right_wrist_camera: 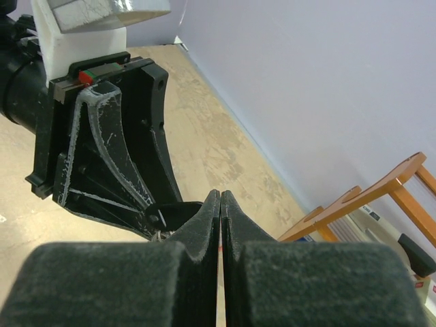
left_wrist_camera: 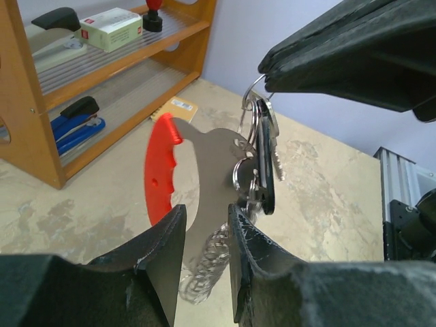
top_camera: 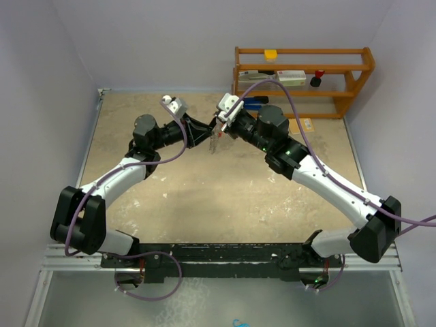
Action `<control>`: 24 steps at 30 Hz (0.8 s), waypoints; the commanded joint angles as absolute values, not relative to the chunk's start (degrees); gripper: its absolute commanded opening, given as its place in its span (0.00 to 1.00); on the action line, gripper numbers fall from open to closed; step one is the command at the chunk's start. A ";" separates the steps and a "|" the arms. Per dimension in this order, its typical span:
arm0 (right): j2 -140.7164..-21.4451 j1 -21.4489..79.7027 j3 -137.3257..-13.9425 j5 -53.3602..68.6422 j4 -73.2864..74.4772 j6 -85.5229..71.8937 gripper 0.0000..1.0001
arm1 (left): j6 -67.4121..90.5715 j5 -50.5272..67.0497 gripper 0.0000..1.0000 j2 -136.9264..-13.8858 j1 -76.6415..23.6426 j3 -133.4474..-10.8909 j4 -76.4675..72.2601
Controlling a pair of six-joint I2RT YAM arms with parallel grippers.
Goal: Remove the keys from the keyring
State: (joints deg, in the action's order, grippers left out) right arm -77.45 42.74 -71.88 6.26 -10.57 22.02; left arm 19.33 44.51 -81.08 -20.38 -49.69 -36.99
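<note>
Nearest, the left gripper [left_wrist_camera: 206,225] straddles the keyring [left_wrist_camera: 160,170] at its silver plate, grip impossible to tell; the right gripper [left_wrist_camera: 266,68] clamps the wire loop [left_wrist_camera: 249,90] carrying the keys [left_wrist_camera: 267,170].

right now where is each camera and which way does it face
top external: above and behind the bases, looking down on the table; left arm and right arm meet at the keyring.
left wrist: on the left arm, facing the shelf; left fingers flank the keyring, right fingers pinch the wire loop above the keys.
right wrist: on the right arm, facing the left fingers' mount; its shut fingers show.
shared: shelf in both wrist views.
</note>
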 commanded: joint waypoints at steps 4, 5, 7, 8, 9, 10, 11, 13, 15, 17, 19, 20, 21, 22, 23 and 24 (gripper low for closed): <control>-74.49 42.84 -72.60 8.40 -14.15 21.10 0.00 | 15.86 43.12 0.29 -79.15 -20.59 -51.68 -36.72; -74.53 42.82 -72.60 8.55 -14.15 21.02 0.00 | 15.83 42.80 0.29 -79.12 -20.57 -51.80 -36.81; -74.55 42.86 -72.60 8.82 -14.15 20.95 0.00 | 15.73 42.41 0.29 -79.07 -20.61 -51.93 -36.63; -74.51 42.82 -72.60 8.87 -14.15 20.82 0.00 | 15.30 42.29 0.29 -78.90 -20.57 -51.99 -36.29; -74.46 42.83 -72.60 8.94 -14.14 20.81 0.00 | 14.87 42.08 0.29 -78.80 -20.63 -52.03 -35.80; -74.45 42.87 -72.60 8.95 -14.07 20.81 0.00 | 14.40 41.95 0.30 -78.45 -20.57 -52.02 -35.37; -74.32 42.89 -72.60 8.94 -14.00 20.81 0.00 | 13.70 41.85 0.30 -78.13 -20.59 -51.93 -34.80; -74.23 42.87 -72.60 9.24 -13.95 20.83 0.00 | 12.07 41.82 0.32 -77.35 -20.61 -51.71 -33.61; -74.18 42.87 -72.55 9.60 -13.83 20.79 0.00 | 9.78 41.18 0.33 -76.37 -20.60 -51.55 -31.18; -74.08 42.87 -72.49 9.82 -13.83 20.67 0.00 | 7.53 39.70 0.33 -75.33 -20.58 -51.46 -28.90; -73.97 42.82 -72.42 10.04 -13.74 20.55 0.00 | 5.44 38.38 0.34 -74.22 -20.57 -51.41 -27.15; -73.96 42.86 -72.42 10.14 -13.72 20.41 0.00 | 4.38 37.87 0.34 -73.76 -20.57 -51.42 -26.30; -73.89 42.85 -72.42 10.38 -13.71 20.44 0.00 | 3.33 37.20 0.35 -73.31 -20.61 -51.42 -25.64; -73.82 42.84 -72.40 10.64 -13.71 20.40 0.00 | 2.67 36.30 0.35 -72.84 -20.62 -51.38 -25.08; -73.72 42.86 -72.35 10.83 -13.63 20.31 0.00 | 2.10 35.55 0.35 -72.57 -20.59 -51.48 -24.79; -73.67 42.82 -72.31 11.00 -13.62 20.24 0.00 | 1.39 34.81 0.35 -72.33 -20.64 -51.61 -24.27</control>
